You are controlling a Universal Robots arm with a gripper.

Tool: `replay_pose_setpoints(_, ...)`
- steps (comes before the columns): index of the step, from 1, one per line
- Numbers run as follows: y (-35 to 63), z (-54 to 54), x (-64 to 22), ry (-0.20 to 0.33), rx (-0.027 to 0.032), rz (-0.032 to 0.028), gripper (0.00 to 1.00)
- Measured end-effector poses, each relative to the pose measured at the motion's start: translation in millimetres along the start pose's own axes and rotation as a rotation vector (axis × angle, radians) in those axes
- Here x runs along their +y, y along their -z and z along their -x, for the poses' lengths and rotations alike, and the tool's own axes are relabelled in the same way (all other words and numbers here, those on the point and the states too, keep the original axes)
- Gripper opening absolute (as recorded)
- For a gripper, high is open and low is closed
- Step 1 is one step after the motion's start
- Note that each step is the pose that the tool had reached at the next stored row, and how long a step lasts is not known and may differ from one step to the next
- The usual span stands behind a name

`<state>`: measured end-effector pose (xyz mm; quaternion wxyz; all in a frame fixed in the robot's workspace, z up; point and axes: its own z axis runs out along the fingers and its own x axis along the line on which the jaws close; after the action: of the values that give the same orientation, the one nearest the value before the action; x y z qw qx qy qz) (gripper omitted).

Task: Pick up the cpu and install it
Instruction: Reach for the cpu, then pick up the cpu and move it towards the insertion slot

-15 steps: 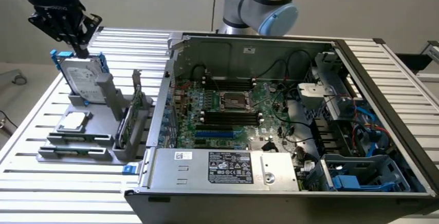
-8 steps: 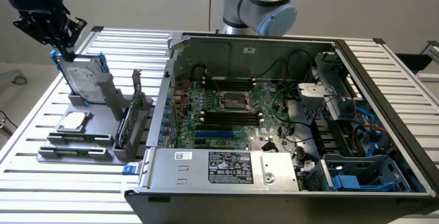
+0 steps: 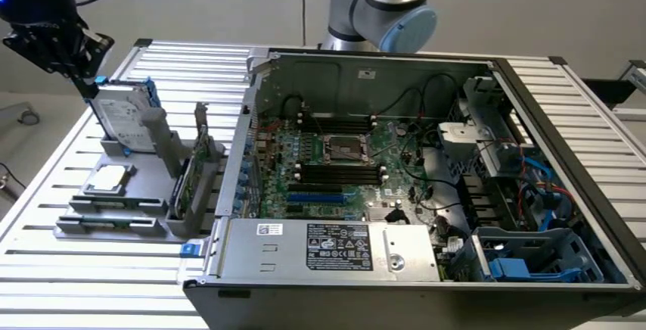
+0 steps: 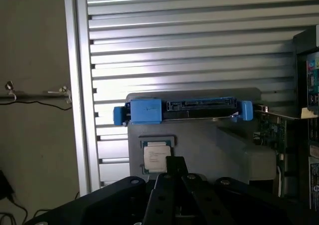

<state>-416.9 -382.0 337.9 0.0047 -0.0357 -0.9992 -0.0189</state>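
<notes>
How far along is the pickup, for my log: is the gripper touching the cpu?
Apart. The exterior view shows the gripper raised, a plain gap from the cpu lying flat below.

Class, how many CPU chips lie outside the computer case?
1. The cpu lies on the grey holder, at the exterior view's left, beside the hard drive. Others may be hidden.

The exterior cam sat high, looking steeply down across the slatted counter point(image 3: 60, 269) and open computer case point(image 3: 383, 69) from well back. The wrist cam hung much closer, facing down onto the grey holder point(image 4: 209, 145). Both caught that holder, its hard drive point(image 3: 121, 122) and cpu point(image 3: 109, 179).
</notes>
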Motion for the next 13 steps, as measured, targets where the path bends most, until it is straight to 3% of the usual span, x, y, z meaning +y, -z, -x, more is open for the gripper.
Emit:
replay_pose_setpoints(3, -1.8, -4.8, -2.9, 0.0, 0.0055, -0.0011, 0.11)
replay_pose_setpoints(13, -1.8, -5.3, -3.0, 0.0, 0.0059, -0.0012, 0.11)
